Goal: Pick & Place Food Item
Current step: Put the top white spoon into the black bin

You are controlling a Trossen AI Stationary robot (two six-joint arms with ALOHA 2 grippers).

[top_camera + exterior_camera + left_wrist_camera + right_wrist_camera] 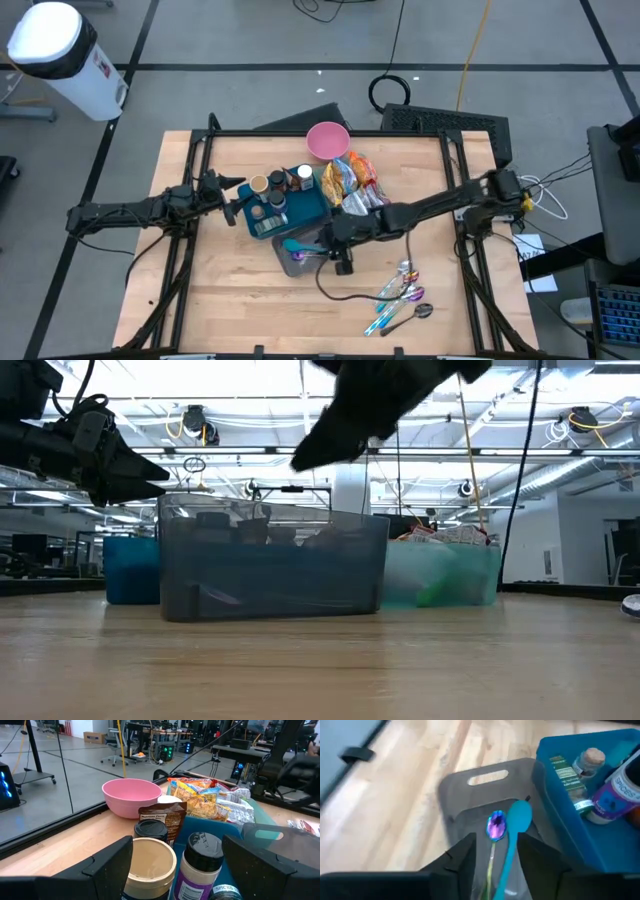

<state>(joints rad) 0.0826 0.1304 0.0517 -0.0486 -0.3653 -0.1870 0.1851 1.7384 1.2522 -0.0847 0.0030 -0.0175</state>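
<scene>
Setting: a robotics laboratory in a large open industrial hall. A wooden worktable is mounted in a black metal frame on a grey floor marked with dark lines. Cables are run across that floor. An exposed ceiling with pipes, ducts and strip lights is seen overhead. Desks with equipment and rolling office chairs are ranged behind.
</scene>
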